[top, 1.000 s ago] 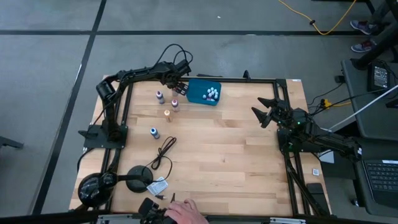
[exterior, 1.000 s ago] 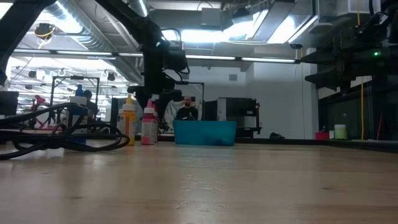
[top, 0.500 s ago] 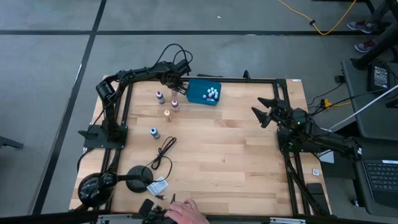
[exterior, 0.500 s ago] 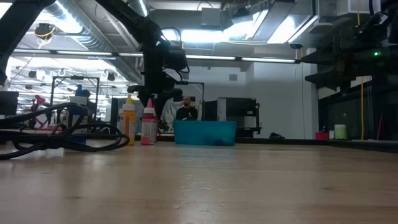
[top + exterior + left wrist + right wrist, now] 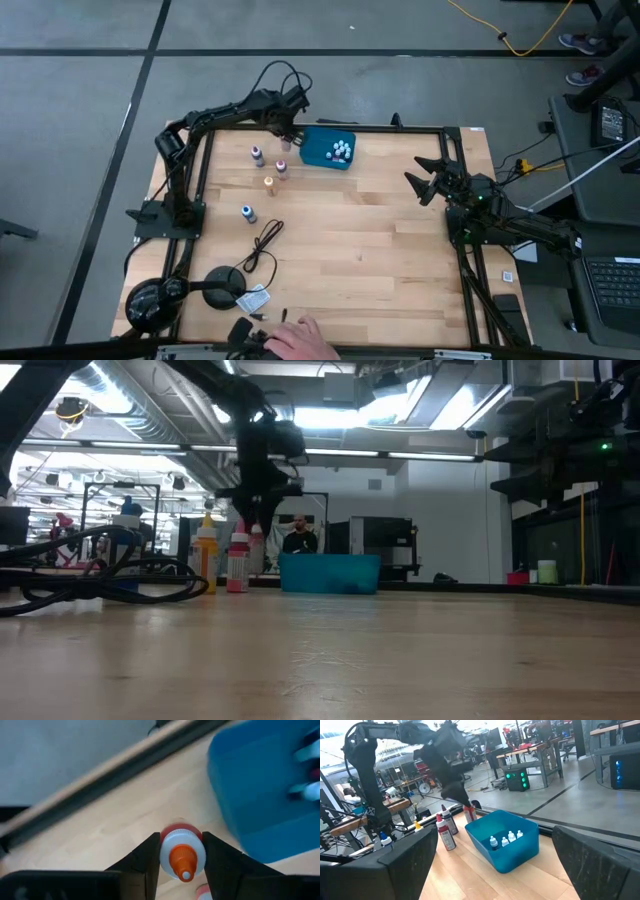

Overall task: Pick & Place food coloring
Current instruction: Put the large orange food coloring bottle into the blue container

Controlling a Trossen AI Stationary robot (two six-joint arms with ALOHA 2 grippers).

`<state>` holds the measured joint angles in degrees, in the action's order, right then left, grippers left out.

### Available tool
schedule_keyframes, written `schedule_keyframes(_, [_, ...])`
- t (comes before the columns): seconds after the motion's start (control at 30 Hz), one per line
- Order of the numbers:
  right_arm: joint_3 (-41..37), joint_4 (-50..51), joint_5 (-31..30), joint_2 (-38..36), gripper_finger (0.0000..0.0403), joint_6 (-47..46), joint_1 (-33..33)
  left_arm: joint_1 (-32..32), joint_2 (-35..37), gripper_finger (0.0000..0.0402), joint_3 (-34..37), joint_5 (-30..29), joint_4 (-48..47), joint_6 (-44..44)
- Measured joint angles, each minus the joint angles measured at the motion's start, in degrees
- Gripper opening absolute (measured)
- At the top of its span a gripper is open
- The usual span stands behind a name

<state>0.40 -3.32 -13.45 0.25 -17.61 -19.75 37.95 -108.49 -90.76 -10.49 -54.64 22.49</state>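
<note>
My left gripper (image 5: 285,133) is at the far left of the table, just left of the teal tray (image 5: 314,156), and is shut on a red food coloring bottle (image 5: 182,856) with a white cap and an orange tip. Several small pale-capped bottles (image 5: 342,150) stand in the tray. On the wood stand a purple bottle (image 5: 257,154), a reddish one (image 5: 281,167), an orange one (image 5: 268,184) and a blue one (image 5: 248,212). My right gripper (image 5: 424,180) waits open at the right edge. My left gripper pinches the red bottle's white cap (image 5: 166,851) between its two fingers, one finger on each side. The fingers come steeply from above, pointing down. The bottle hangs upright below them (image 5: 469,813), clear of the table, beside the tray's left end.
A black cable (image 5: 264,243) lies left of the table's middle. Dark round gear (image 5: 160,298) sits at the near left corner, and a person's hand (image 5: 300,338) rests at the near edge. A black frame rail (image 5: 400,128) borders the table.
My left gripper has shut on the red bottle's cap and gone up and a little toward the far edge. The bottle has been lifted off the wood and stays upright.
</note>
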Motion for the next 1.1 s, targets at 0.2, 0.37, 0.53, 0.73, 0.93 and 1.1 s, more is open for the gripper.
schedule_keyframes(0.2, [0.0,0.0,0.0,0.0,0.0392,0.0,0.0,-0.7,0.0,0.0122,-9.2,-2.2,-3.0,-2.6])
schedule_keyframes(0.37, [0.0,0.0,0.0,0.0,0.0392,0.0,0.0,-2.4,0.0,0.0121,-15.0,-2.9,-3.2,-4.2])
schedule_keyframes(0.53, [0.0,0.0,0.0,0.0,0.0392,0.0,0.0,-4.1,0.0,0.0118,-16.6,-2.9,-2.1,-5.6])
schedule_keyframes(0.73, [0.0,0.0,0.0,0.0,0.0392,-0.1,0.0,-6.1,-3.3,0.012,-16.6,-2.0,1.1,-9.2])
schedule_keyframes(0.93, [0.0,0.0,0.0,0.0,0.0392,0.0,0.0,-6.8,-7.3,0.0118,-16.6,-0.1,4.8,-9.8])
schedule_keyframes(1.1, [0.0,0.0,0.0,0.0,0.0392,0.0,0.0,-6.9,-10.3,0.012,-16.6,-0.3,7.6,-10.8])
